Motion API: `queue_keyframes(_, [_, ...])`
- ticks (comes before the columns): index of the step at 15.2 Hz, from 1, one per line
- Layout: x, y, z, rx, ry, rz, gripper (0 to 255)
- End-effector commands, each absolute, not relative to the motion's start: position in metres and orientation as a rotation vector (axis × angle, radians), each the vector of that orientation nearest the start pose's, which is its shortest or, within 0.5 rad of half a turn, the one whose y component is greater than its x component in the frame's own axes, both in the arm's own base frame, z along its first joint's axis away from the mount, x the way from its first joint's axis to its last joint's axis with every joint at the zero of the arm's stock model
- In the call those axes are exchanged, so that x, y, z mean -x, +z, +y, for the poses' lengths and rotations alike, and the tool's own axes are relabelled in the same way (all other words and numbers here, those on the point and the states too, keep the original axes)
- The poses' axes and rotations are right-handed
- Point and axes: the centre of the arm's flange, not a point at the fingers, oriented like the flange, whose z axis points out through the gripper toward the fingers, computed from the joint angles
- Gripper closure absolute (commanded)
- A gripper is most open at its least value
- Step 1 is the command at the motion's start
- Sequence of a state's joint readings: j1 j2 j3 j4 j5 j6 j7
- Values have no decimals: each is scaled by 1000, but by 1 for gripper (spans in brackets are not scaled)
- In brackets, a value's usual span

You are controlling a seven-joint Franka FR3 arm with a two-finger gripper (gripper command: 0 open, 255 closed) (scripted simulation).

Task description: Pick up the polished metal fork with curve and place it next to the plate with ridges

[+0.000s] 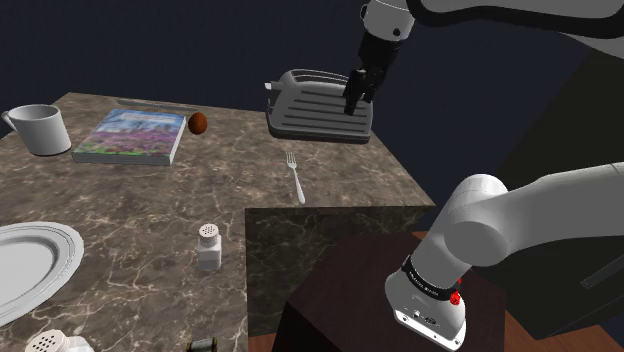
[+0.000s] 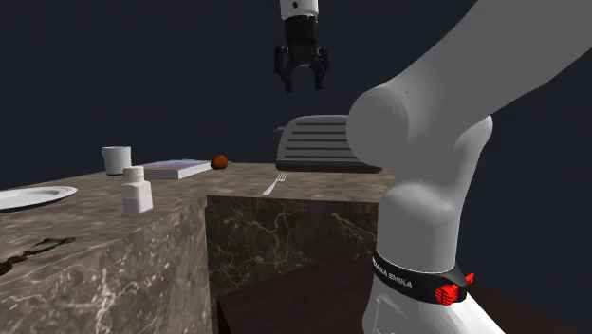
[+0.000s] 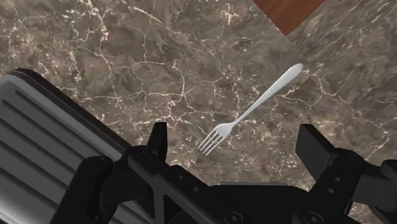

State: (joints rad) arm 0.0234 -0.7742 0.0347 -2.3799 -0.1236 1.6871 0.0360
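- While the pincer [image 1: 355, 95] is hanging high above the bench [image 1: 150, 200] with its fingers spread wide and gripping nothing, the fork [image 1: 294, 175] is lying flat on the marbled top, just in front of the grey toaster [image 1: 320, 105] and close to the bench's inner edge.
- In the wrist view the fork [image 3: 251, 111] is showing its tines between the open fingers of the pincer [image 3: 235, 133], with its slim handle running away from them toward the bench's corner.
- It is looking like a light, stiff piece of polished metal (so probably slick under the pads), and I am judging that it is lying too low on the stone for the fingertips to find much side to bite on.
- I am thinking the best hold is across the narrow neck or the middle of the handle, with the fingers closing on its two thin edges. A grip near either end is likely to let it pivot or swing.
- A firm, square closing seems wise, since a glancing one could send it skating over the smooth stone.
- The white plate [image 1: 60, 245] with its ridged rim is sitting well apart from the fork, at the shoulder view's lower left, beyond a white shaker [image 1: 208, 245].
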Motion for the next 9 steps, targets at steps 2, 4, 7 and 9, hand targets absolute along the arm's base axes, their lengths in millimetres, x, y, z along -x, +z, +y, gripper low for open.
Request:
queue_keyframes(2, [-329, 576, 11, 3276, -142, 22, 0])
queue_keyframes(4, [-344, 555, 12, 3260, -139, 139, 0])
queue_keyframes(7, [-367, 522, 12, 3228, -134, 312, 0])
queue_keyframes(9, [-383, 501, 12, 3202, -131, 426, 0])
